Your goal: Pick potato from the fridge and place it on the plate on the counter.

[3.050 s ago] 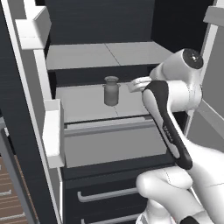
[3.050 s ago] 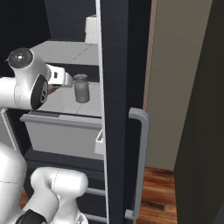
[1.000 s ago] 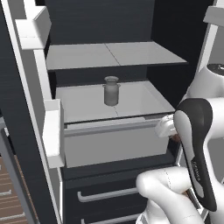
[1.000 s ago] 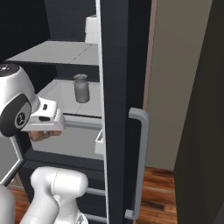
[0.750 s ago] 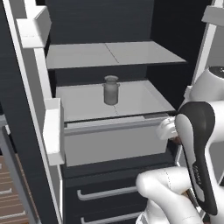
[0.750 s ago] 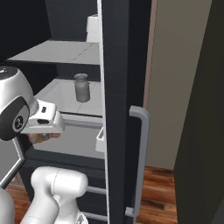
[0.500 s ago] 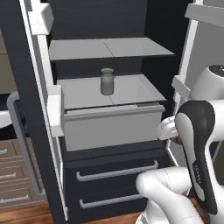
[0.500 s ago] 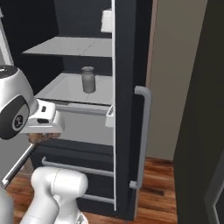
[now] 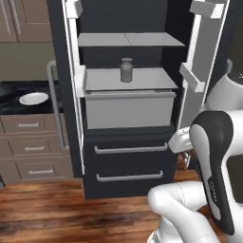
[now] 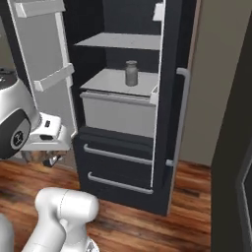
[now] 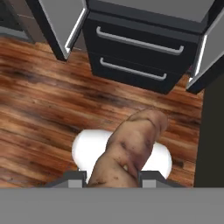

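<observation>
The potato (image 11: 131,148), a brown mottled lump, sits between my fingertips, and my gripper (image 11: 111,177) is shut on it, low over the wooden floor in front of the fridge (image 11: 131,57). From the right base camera the gripper (image 10: 47,158) hangs under the white hand, left of the fridge's dark lower drawers (image 10: 118,147). In the left base view the hand is to the right of the fridge (image 9: 128,156). The white plate (image 9: 33,98) lies on the black counter (image 9: 14,90), far left of the fridge.
A grey lidded jar (image 9: 126,70) stands on the shelf above the grey drawer (image 9: 128,109). Both fridge doors stand open: one (image 9: 71,71) between fridge and counter, one (image 9: 199,57) by my arm. Wooden floor (image 11: 43,100) lies below.
The whole picture has shifted: the base has backed away from the fridge and the counter with the plate has come into view at left. The gripper keeps its hold on the potato.
</observation>
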Controlling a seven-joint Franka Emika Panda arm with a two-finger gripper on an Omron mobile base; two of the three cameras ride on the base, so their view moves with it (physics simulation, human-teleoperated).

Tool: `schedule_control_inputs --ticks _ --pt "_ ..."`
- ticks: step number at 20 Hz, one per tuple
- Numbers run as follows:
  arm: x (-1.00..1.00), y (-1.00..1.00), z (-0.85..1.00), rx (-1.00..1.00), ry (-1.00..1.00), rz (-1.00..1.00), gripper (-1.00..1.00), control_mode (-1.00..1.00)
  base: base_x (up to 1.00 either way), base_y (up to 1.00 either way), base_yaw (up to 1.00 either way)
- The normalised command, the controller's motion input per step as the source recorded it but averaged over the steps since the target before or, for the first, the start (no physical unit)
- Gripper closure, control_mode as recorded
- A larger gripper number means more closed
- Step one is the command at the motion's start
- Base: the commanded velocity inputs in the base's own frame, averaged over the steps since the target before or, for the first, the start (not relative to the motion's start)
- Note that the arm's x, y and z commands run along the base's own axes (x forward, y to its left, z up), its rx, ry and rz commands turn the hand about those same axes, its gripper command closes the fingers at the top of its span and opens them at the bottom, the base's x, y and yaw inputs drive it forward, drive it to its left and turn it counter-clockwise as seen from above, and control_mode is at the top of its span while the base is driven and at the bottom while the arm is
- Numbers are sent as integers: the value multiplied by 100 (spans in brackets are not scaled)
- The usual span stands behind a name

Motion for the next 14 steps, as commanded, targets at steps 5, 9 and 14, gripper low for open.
schedule_control_inputs --ticks 5,9,14 --pt "0 0 0 0 0 0 100 100 -68 0 65" --pt "0 0 0 0 0 0 100 100 -33 1 82" --pt "0 0 0 0 0 0 100 100 2 11 82"
